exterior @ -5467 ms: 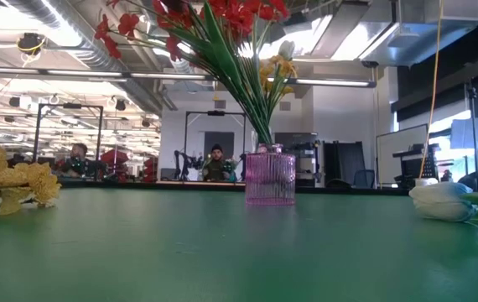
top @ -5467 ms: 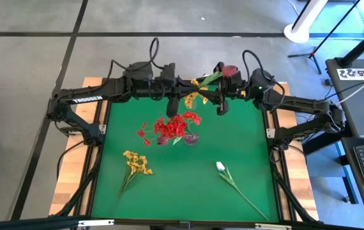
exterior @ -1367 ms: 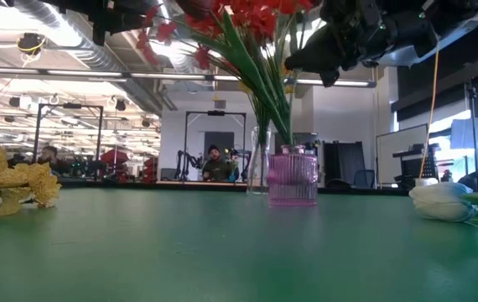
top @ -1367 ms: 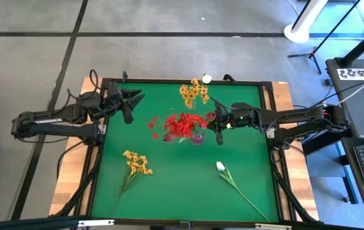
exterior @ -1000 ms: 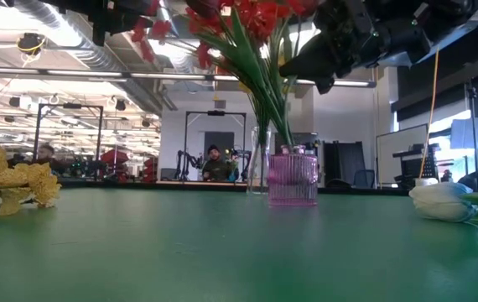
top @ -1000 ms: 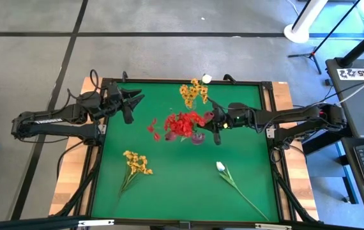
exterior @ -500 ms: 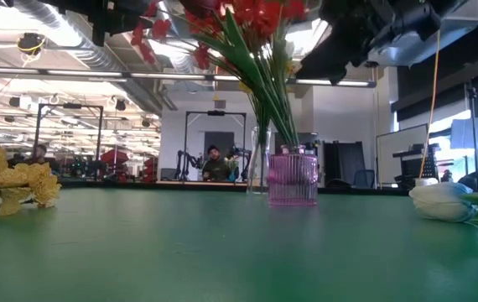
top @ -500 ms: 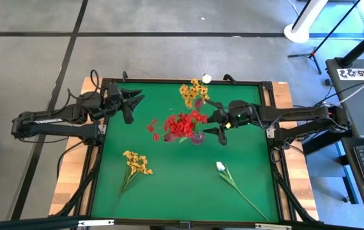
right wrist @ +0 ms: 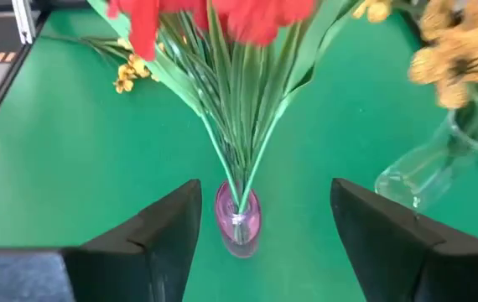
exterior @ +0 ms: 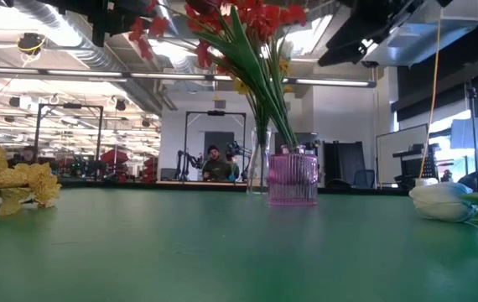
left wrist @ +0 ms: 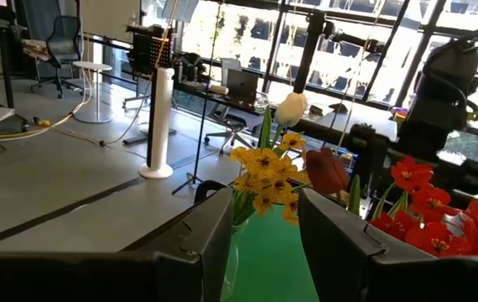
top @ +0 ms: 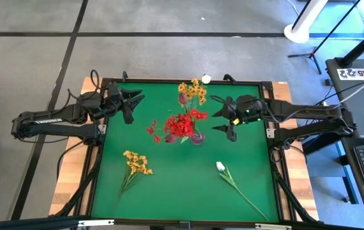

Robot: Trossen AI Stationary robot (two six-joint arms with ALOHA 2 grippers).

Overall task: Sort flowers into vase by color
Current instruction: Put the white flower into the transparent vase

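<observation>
Standing over the green table (top: 169,191), the right gripper (top: 223,119) has its fingers spread apart and empty, just beside the pink vase (top: 197,137) — red flowers (top: 181,124) fan out of it. A clear vase (right wrist: 428,172) near the far edge holds yellow-orange flowers (top: 193,91), a white bud and a dark red bud (top: 183,98). Lying loose on the mat: one yellow flower stem (top: 135,164), one white tulip (top: 221,167). Left gripper (top: 129,105) waits at the far-left corner — fingers part-way apart, nothing between them.
</observation>
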